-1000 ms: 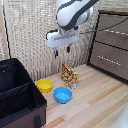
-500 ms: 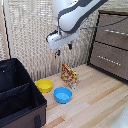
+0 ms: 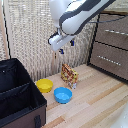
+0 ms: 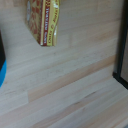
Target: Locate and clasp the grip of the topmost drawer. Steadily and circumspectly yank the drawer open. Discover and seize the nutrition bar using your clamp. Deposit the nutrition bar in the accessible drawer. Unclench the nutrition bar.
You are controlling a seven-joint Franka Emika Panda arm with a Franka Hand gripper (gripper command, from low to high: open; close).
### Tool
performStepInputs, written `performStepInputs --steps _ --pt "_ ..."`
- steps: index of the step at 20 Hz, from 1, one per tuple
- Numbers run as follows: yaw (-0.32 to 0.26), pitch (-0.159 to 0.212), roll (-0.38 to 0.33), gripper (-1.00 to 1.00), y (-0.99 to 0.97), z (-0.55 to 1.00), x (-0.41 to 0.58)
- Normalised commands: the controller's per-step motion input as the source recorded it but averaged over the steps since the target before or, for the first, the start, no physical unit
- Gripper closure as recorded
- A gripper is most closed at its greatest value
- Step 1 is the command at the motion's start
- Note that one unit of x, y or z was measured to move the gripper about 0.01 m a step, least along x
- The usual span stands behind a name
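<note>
Exterior view: pincer (image 3: 66, 48) above the nutrition bar (image 3: 69, 75), jaw state unclear; bar upright on the wooden surface (image 3: 95, 100), near the yellow bowl (image 3: 44, 85) and blue bowl (image 3: 63, 94). Wrist view: yellow-orange, red-patterned packet (image 4: 43, 20) on pale wood.

A yellow bowl (image 3: 44, 85) sits beside a blue bowl (image 3: 63, 94), near a black bin (image 3: 17, 95).

A domestic-style room. A pale wooden plank floor (image 3: 95, 100) meets a wall hung with a beige woven reed blind (image 3: 30, 35); a dark brown wooden dresser with metal-handled drawers (image 3: 112, 45) stands at the exterior view's right edge, a black fabric storage box (image 3: 17, 95) at its left.
</note>
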Motion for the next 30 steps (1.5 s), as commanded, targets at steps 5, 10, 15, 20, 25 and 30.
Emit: performStepInputs --steps 5,10,15,20,25,30 --pt "0.097 0.053 -0.360 -1.00 0.00 0.12 0.009" --pt "0.073 0.091 -0.370 -1.00 0.00 0.03 0.000" --pt "0.079 0.048 -0.375 -1.00 0.00 0.03 0.027" --pt "0.105 0.009 -0.366 -1.00 0.00 0.10 0.022" --pt "0.129 -0.007 -0.305 -1.00 -0.11 0.13 0.000" --pt "0.133 -0.112 -0.214 -1.00 -0.37 0.09 -0.042"
